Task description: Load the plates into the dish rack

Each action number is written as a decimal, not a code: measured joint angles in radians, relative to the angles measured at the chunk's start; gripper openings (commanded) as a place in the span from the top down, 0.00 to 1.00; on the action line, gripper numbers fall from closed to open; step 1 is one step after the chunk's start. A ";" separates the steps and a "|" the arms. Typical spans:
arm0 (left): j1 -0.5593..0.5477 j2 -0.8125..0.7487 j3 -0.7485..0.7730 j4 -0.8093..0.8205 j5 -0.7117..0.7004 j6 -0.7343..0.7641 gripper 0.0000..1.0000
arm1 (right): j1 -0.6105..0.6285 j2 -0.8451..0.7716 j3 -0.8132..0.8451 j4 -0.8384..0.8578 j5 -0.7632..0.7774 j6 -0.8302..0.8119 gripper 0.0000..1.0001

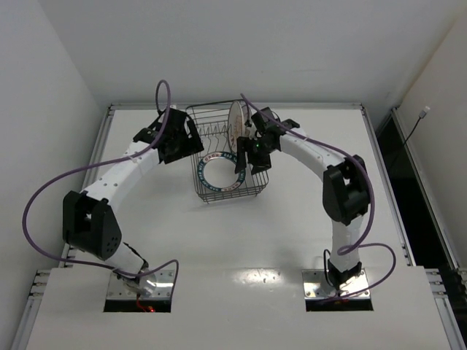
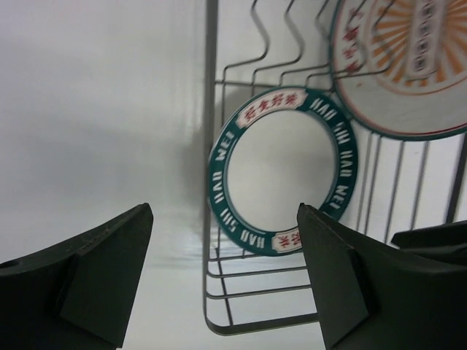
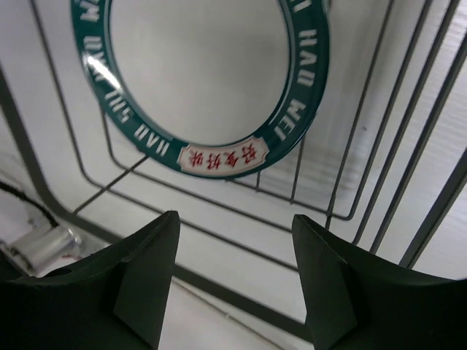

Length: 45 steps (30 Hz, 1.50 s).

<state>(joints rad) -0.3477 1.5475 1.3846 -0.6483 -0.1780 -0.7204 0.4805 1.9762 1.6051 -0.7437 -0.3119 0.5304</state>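
The dish rack point(image 1: 232, 197) stands at the table's middle back. The teal-ringed plate point(image 1: 220, 172) lies tilted in its near half; it also shows in the left wrist view point(image 2: 284, 171) and the right wrist view point(image 3: 201, 73). The orange-patterned plate point(image 2: 408, 65) stands on edge in the rack's far right part point(image 1: 236, 120). The grey-rimmed plate is not visible. My left gripper point(image 1: 191, 146) is open and empty just outside the rack's left wall point(image 2: 211, 146). My right gripper point(image 1: 244, 164) is open and empty over the rack's right side, above the wire floor point(image 3: 241, 240).
The rack's upright tines point(image 1: 213, 135) run along its middle. Part of the right arm point(image 2: 438, 240) shows at the left wrist view's right edge. White walls close in on both sides of the table point(image 1: 146, 240).
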 measured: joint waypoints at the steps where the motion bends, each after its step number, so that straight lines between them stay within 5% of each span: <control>1: 0.000 0.002 -0.018 -0.002 -0.001 -0.003 0.22 | 0.000 0.010 0.000 0.011 0.014 0.012 0.40; 16: -0.094 -0.074 -0.116 -0.070 -0.103 -0.023 0.21 | 0.041 0.212 0.116 0.091 0.131 0.211 0.40; 25: -0.111 -0.075 -0.151 -0.077 -0.163 -0.019 0.17 | 0.053 0.238 0.124 0.065 0.166 0.260 0.62; 38: -0.117 -0.104 -0.193 -0.079 -0.238 -0.013 0.07 | 0.065 0.261 0.163 -0.021 0.243 0.285 0.44; 45: -0.117 -0.104 -0.171 -0.069 -0.242 -0.001 0.07 | 0.071 0.262 0.184 -0.023 0.266 0.307 0.50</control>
<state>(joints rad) -0.4648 1.4437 1.2140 -0.7177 -0.4198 -0.7216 0.5510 2.2383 1.7893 -0.7662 -0.0460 0.8379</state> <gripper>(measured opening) 0.927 0.549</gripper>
